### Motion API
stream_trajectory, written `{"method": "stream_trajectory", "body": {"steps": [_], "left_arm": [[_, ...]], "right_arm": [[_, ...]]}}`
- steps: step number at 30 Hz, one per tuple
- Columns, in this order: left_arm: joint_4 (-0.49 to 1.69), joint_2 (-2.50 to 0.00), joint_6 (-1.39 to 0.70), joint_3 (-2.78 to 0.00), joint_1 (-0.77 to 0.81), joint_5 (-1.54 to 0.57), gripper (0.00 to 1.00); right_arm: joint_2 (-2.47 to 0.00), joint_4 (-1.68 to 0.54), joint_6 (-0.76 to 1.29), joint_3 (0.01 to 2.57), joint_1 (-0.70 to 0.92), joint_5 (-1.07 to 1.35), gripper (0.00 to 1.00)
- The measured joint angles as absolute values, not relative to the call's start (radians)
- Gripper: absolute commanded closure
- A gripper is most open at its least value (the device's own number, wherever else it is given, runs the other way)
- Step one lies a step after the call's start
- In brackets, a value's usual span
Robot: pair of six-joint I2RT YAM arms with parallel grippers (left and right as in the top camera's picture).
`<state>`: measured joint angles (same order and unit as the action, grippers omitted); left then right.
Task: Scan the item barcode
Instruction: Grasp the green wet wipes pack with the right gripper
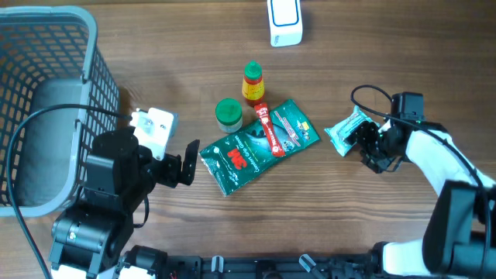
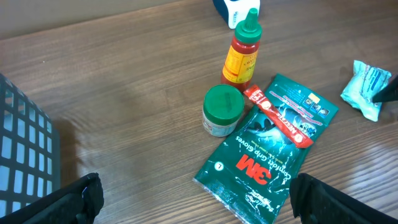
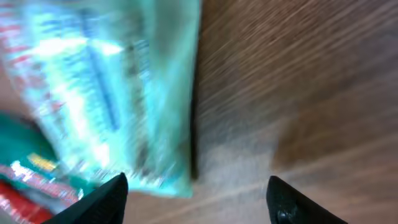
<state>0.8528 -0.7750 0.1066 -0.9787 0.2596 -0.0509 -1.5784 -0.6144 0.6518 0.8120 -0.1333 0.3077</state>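
While it gapes, the right claw (image 3: 198,191) sits beside a teal packet (image 3: 106,87)

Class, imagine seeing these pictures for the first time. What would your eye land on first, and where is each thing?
The dark green 3M packet lies mid-table, with a red sauce bottle and a green-lidded jar close beside its upper edge. At the left edge stands a big grey basket. On the right, the right gripper hangs open next to a pale teal packet.
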Motion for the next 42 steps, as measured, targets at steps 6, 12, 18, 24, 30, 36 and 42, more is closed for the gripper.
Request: {"method": "stream_trajectory", "body": {"steps": [6,12,18,24,30,36,42], "left_arm": [[0.853,-0.775,0.107,-0.979,0.260,-0.051,0.00],[0.853,-0.775,0.107,-0.979,0.260,-0.051,0.00],[0.853,-0.775,0.106,-0.979,0.260,-0.051,0.00],[0.853,-0.775,0.107,-0.979,0.260,-0.051,0.00],[0.854,-0.775,0.107,-0.979,0.260,-0.051,0.00],[0.853,-0.775,0.107,-0.979,0.260,-0.051,0.00],[0.853,-0.775,0.106,-0.979,0.260,-0.051,0.00]], "right_arm": [[-1.353,-0.612,0.437,0.814,-0.107,0.340,0.04],[-1.345,-0.584,0.203,0.814,0.059,0.240,0.00],[-1.377,-0.530,0.329,0.814,0.192,-0.019,0.16],[-1.510,-0.406,0.564,0.827,0.194,-0.030,0.30],[-1.652,-0.436,0.678,0.899,0.194,-0.044,0.43],[-1.667,-0.492,0.707,0.940,0.194,-0.081,0.62],[-1.668,-0.659,0.706,0.943,0.194,-0.160,0.77]]}}
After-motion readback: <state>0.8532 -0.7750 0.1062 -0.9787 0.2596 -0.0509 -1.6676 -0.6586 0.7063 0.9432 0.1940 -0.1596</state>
